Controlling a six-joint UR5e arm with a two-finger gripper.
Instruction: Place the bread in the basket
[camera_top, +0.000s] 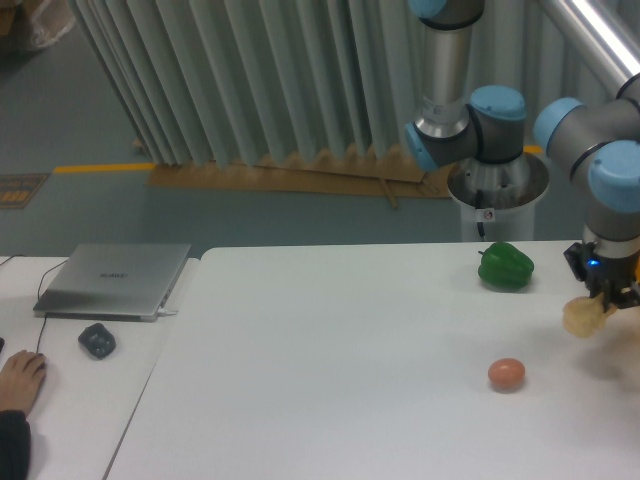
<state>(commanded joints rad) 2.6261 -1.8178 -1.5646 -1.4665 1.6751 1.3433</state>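
The bread (581, 319), a pale tan oblong roll, hangs above the white table (350, 360) near its right edge. My gripper (601, 301) points down and is shut on the roll's upper right part. The roll's faint shadow falls on the table below it. The basket is only partly in view at the right edge.
A green bell pepper (505, 266) lies on the table to the left of the gripper. A small orange-brown egg (507, 374) sits lower left of the bread. The grey robot base (497, 195) stands behind the table. A laptop (115, 280), a dark mouse (97, 341) and a person's hand (20, 378) are at the far left.
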